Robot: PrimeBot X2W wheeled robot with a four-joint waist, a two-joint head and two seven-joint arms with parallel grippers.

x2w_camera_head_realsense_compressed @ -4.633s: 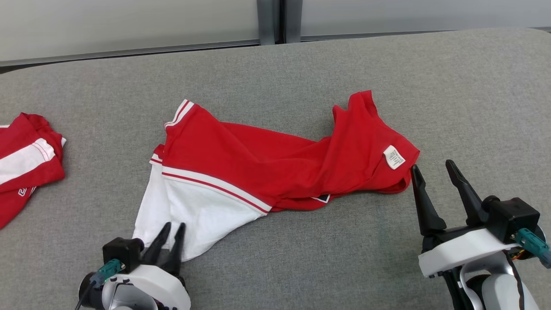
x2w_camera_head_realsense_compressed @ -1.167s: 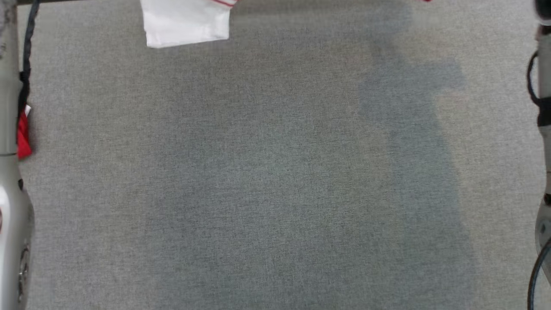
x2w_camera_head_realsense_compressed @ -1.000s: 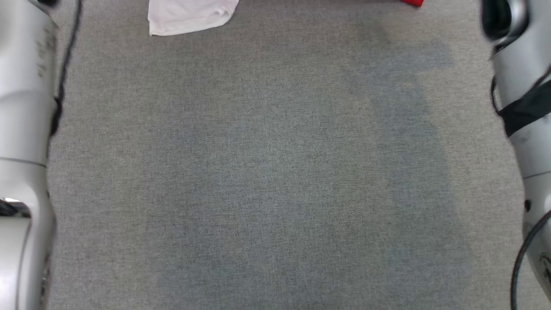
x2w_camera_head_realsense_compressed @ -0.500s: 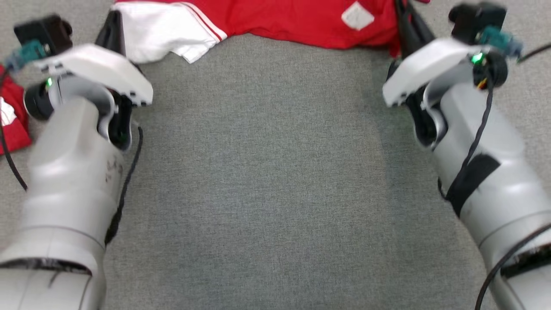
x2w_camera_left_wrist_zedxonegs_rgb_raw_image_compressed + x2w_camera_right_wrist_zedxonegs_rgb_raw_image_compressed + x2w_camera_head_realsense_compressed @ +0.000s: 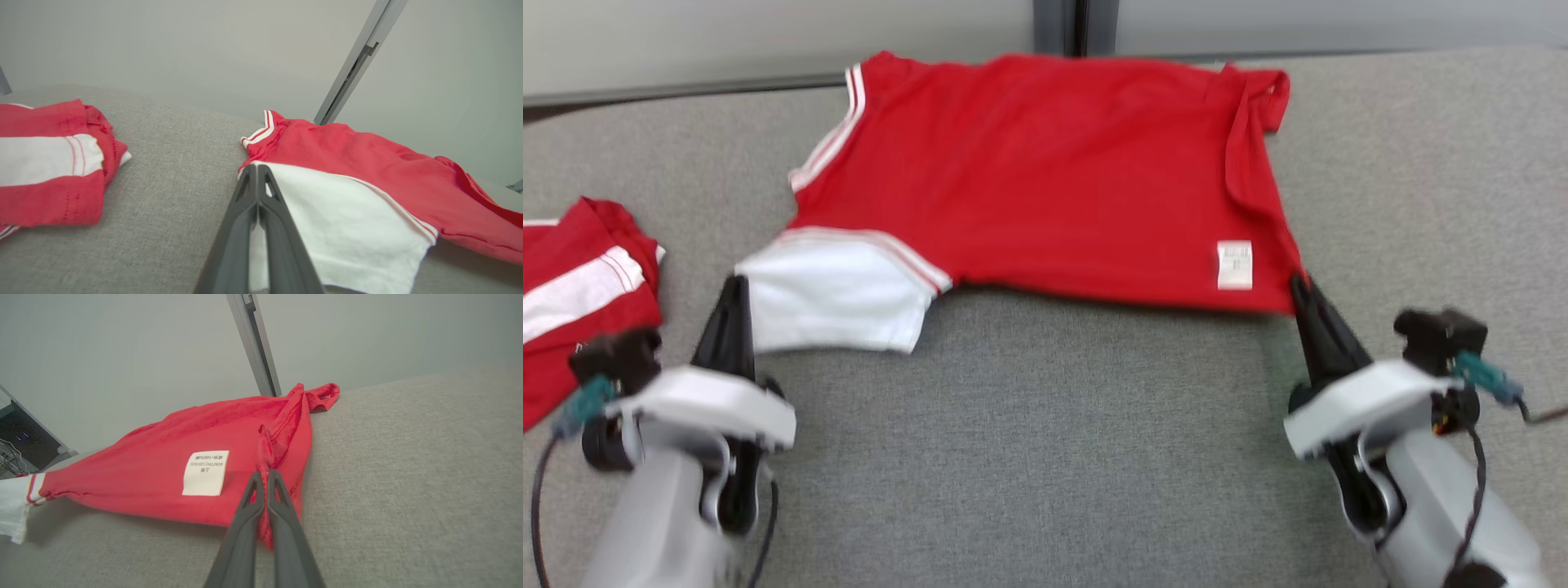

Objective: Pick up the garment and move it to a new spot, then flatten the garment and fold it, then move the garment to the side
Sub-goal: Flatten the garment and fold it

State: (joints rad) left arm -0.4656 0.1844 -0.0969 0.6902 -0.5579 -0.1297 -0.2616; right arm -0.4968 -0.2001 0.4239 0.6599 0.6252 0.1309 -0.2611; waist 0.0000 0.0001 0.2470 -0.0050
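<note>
Check grip: left gripper (image 5: 732, 292) pinches white sleeve (image 5: 833, 298), right gripper (image 5: 1303, 287) pinches red hem corner (image 5: 1282, 299) — you hold red T-shirt (image 5: 1045, 171) taut for flattening.

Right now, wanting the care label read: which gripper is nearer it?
Right. The right gripper grips the red shirt at the corner beside the care label; the left gripper grips the white sleeve at the opposite end.

A grey woven surface (image 5: 1045, 457) is stretching across the foreground. Pale wall panels (image 5: 768, 41) are running along its far edge, with a grey metal post (image 5: 1060, 24) standing between them at twelve o'clock. Soft, even light is falling throughout.
</note>
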